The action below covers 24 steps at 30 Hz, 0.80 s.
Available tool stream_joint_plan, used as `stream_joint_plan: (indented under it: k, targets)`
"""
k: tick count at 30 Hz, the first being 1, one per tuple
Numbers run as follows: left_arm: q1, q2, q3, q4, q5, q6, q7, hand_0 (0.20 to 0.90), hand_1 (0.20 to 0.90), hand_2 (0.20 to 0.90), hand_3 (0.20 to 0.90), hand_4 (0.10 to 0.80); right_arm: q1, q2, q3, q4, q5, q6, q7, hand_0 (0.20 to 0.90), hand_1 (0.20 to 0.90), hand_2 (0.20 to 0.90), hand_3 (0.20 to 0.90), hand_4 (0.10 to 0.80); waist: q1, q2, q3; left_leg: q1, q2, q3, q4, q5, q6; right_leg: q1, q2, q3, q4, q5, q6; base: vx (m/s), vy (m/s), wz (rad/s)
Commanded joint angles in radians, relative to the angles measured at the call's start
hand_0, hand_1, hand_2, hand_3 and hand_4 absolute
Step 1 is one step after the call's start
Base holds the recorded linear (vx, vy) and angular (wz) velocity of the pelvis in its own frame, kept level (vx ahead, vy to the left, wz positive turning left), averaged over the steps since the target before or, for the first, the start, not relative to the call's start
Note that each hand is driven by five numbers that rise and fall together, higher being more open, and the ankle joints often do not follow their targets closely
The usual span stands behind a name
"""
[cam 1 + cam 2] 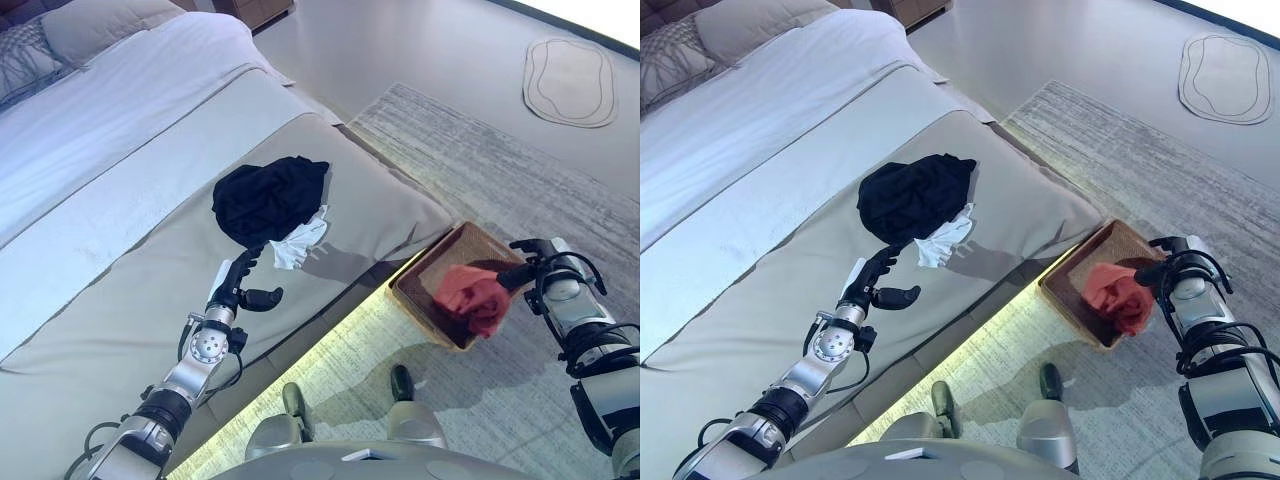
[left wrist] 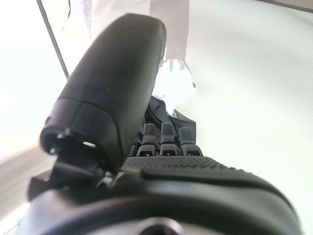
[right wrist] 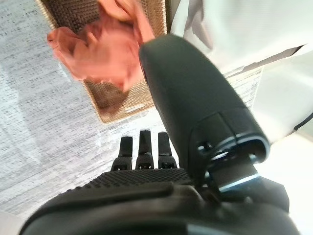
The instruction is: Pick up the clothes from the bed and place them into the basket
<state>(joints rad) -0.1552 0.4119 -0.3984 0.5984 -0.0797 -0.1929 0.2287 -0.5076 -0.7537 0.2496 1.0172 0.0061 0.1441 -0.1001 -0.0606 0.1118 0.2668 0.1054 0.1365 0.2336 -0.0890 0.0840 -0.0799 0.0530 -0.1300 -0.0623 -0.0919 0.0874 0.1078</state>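
A black garment (image 1: 270, 200) lies bunched on the beige bed cover (image 1: 110, 320), with a small white cloth (image 1: 300, 243) against its near edge. My left hand (image 1: 243, 285) is open above the cover just short of the white cloth, fingers pointing at it; the left wrist view shows the white cloth (image 2: 175, 85) past the straight fingers. A red garment (image 1: 475, 295) is over the brown woven basket (image 1: 415, 300) on the floor beside the bed. My right hand (image 1: 520, 272) is open at the red garment's far side; the right wrist view shows the garment (image 3: 105, 46) apart from the fingers.
The bed's edge runs between the two hands. A grey rug (image 1: 480, 160) lies under the basket. A small pale mat (image 1: 570, 80) lies on the floor beyond. Pillows (image 1: 90, 25) are at the bed's head.
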Motion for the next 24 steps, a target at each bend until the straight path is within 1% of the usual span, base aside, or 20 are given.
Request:
stream_joint_plan:
  k: [1,5,11,14,17,19,22,24]
  targets:
    - [-0.071,0.074,-0.020,-0.049,0.001,-0.074,0.016,0.900,0.900,0.900,0.900,0.800,-0.100,-0.034,0.022,0.017,-0.040,-0.067,-0.033,0.900,0.900,0.900,0.900,0.800,0.020,-0.067,-0.023,0.027,0.039,-0.001,0.002,-0.076,-0.013,-0.013,-0.080,-0.020,0.048,-0.022,0.018,0.005,-0.011,0.05]
    - [-0.073,0.076,-0.022,-0.049,-0.002,-0.074,0.018,0.900,0.900,0.900,0.900,0.800,-0.097,-0.031,0.026,0.003,-0.050,-0.065,-0.031,0.900,0.900,0.900,0.900,0.800,0.020,-0.072,-0.023,0.026,0.040,-0.002,0.002,-0.076,-0.012,-0.013,-0.079,-0.022,0.050,-0.023,0.018,0.001,-0.003,0.01]
    - [-0.078,0.068,-0.028,-0.040,-0.004,-0.074,0.031,0.900,0.900,0.900,0.900,0.800,-0.109,-0.039,0.045,-0.008,-0.062,-0.092,-0.055,0.900,0.900,0.900,0.900,0.800,0.027,-0.077,-0.027,0.027,0.042,-0.008,0.002,-0.074,-0.013,-0.006,-0.078,-0.028,0.046,-0.023,0.016,0.000,0.000,0.00]
    - [-0.073,0.062,-0.027,-0.035,-0.004,-0.071,0.036,0.900,0.900,0.900,0.900,0.800,-0.134,-0.049,0.053,-0.036,-0.104,-0.101,-0.105,0.900,0.900,0.900,0.900,0.800,0.037,-0.082,-0.032,0.027,0.041,-0.020,0.002,-0.073,-0.013,0.004,-0.079,-0.037,0.041,-0.022,0.013,0.018,-0.008,0.05]
    - [-0.070,0.065,-0.029,-0.038,-0.003,-0.064,0.051,0.900,0.900,0.900,0.900,0.800,-0.181,-0.055,0.077,-0.119,-0.124,-0.071,-0.196,0.900,0.900,0.900,0.900,0.800,0.051,-0.086,-0.036,0.018,0.042,-0.039,0.002,-0.068,-0.015,0.006,-0.077,-0.049,0.047,-0.029,0.011,0.020,-0.017,0.16]
    - [-0.067,0.068,-0.032,-0.040,0.011,-0.069,0.077,0.900,0.900,0.900,0.900,0.800,-0.243,-0.062,0.111,-0.184,-0.151,-0.063,-0.260,0.900,0.900,0.900,0.900,0.800,0.068,-0.083,-0.039,0.005,0.040,-0.062,0.002,-0.063,-0.017,0.003,-0.076,-0.059,0.057,-0.040,0.006,0.011,0.009,0.12]
    - [-0.063,0.071,-0.031,-0.053,0.023,-0.066,0.089,0.900,0.900,0.900,0.900,0.800,-0.302,-0.059,0.143,-0.238,-0.137,-0.046,-0.289,0.900,0.900,0.900,0.900,0.800,0.085,-0.080,-0.039,-0.008,0.036,-0.083,0.002,-0.059,-0.017,0.001,-0.078,-0.075,0.066,-0.050,0.002,0.015,0.016,0.17]
    - [-0.052,0.074,-0.029,-0.064,0.026,-0.068,0.098,0.900,0.900,0.900,0.900,0.800,-0.359,-0.062,0.169,-0.244,-0.140,-0.058,-0.285,0.900,0.900,0.900,0.900,0.800,0.103,-0.072,-0.041,-0.016,0.030,-0.100,0.002,-0.055,-0.017,-0.001,-0.079,-0.086,0.079,-0.062,-0.005,0.065,0.054,0.30]
